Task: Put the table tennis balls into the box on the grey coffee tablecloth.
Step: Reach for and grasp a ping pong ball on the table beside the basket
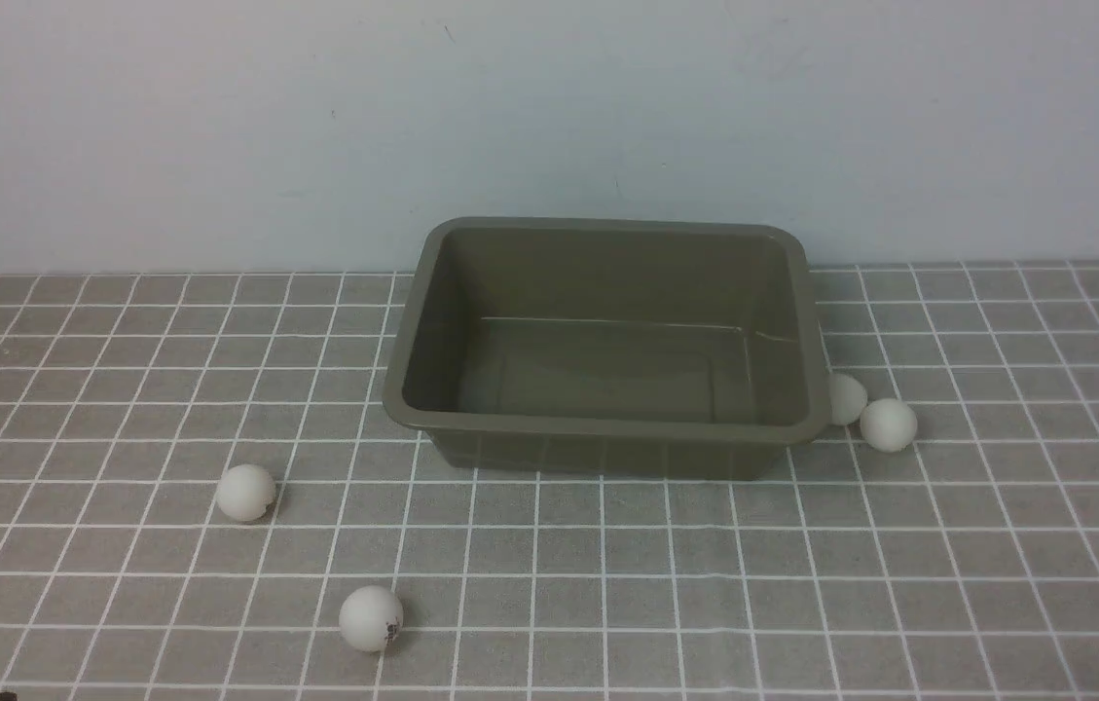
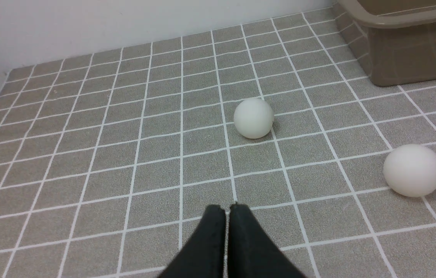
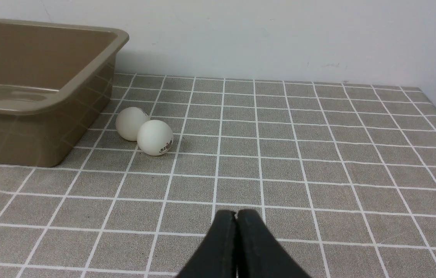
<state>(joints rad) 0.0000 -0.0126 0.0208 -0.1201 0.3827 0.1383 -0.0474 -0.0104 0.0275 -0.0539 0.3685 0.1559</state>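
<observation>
A pale wall (image 1: 549, 117) stands just behind the olive-brown box (image 1: 598, 426), which sits empty at the far middle of the grey coffee tablecloth (image 1: 899, 565). By the box's right near corner lie two table tennis balls, side by side. The rim-side ball (image 1: 845, 397) is just beside the box wall, with the printed ball (image 1: 889, 425) to its right. On the left, well apart, lie the plain ball (image 1: 245, 493) and, nearer, the marked ball (image 1: 371, 618). Open cloth spreads across the near side and the right. The left end effector (image 2: 227, 210) and the right end effector (image 3: 236, 214) each have their tips pressed together, holding nothing.
</observation>
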